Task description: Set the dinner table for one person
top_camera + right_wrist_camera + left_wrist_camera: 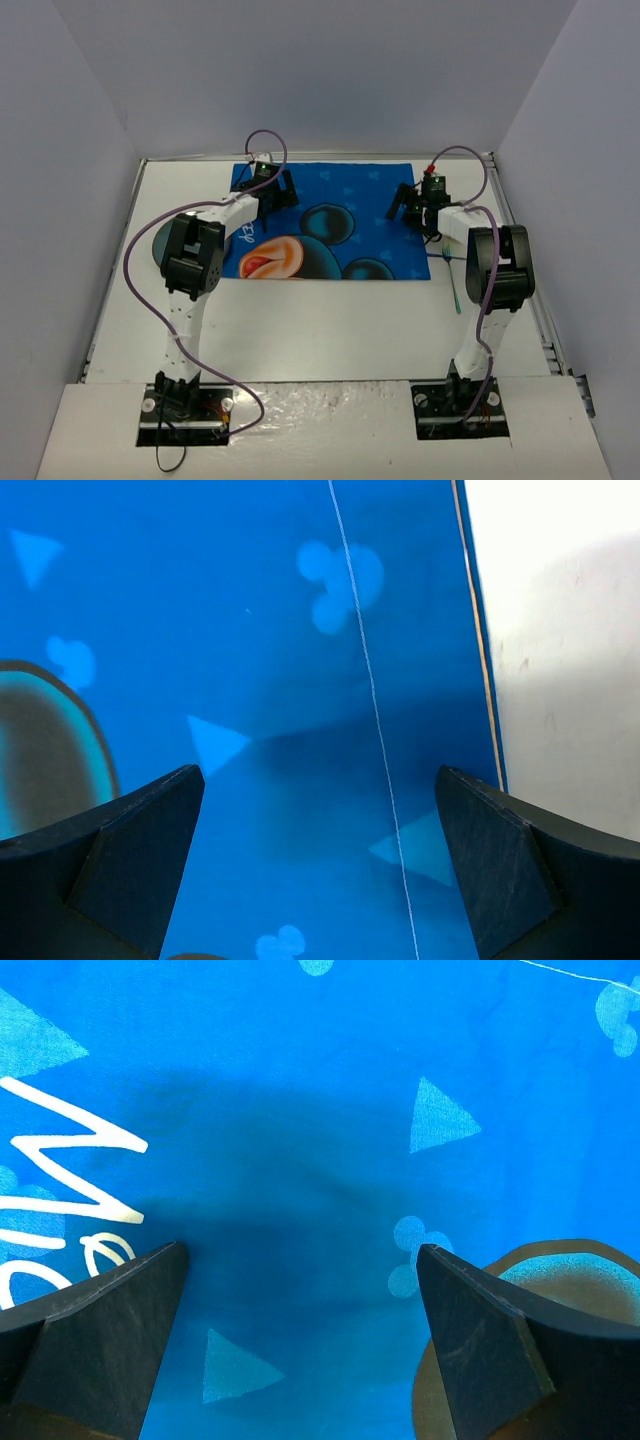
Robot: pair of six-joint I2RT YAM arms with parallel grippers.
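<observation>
Overhead, top external view: the large flat white rectangular dinner table (320, 330) forms the floor of the enclosure. A blue cartoon-printed rectangular placemat (365, 195) lies on its far half. The left arm bends over the mat's left edge and reaches its far-left corner, where the left gripper (272, 195) points down. The right arm leans in from the mat's right edge, with the right gripper (408, 205) over the mat's right part. A dark grey round disc (153, 243), partly hidden by the left arm, lies just left of the mat. A thin green utensil (456, 285), kind unclear, lies just right of it.

Left wrist view: black fingers (100, 1340) spread wide over the mat's print, nothing between them.

Right wrist view: the fingers are likewise spread and empty over the mat's right edge. A thin white line (370, 680) crosses the mat, and bare table lies just beyond.
</observation>
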